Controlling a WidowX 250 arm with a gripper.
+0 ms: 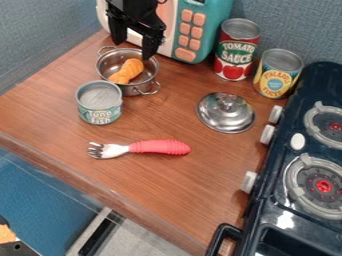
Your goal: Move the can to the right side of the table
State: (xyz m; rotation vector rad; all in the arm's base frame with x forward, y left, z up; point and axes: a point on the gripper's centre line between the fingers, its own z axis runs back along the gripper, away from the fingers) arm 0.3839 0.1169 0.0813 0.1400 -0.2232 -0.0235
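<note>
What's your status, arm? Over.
Gripper open, by the pot. Short teal can upright at left, ungripped. Fork and metal lid possibly in the way rightward.

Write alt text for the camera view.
Open black gripper above a metal pot holding orange toy food on a wooden table; a teal can stands beside the pot. Red-handled fork in front; lid, red can, yellow can and stove to the right.

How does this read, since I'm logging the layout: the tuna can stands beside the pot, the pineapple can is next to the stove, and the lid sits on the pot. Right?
Not quite: the camera view shows the lid lying on the table, off the pot. The tuna can does stand beside the pot, and the pineapple can is next to the stove.
</note>
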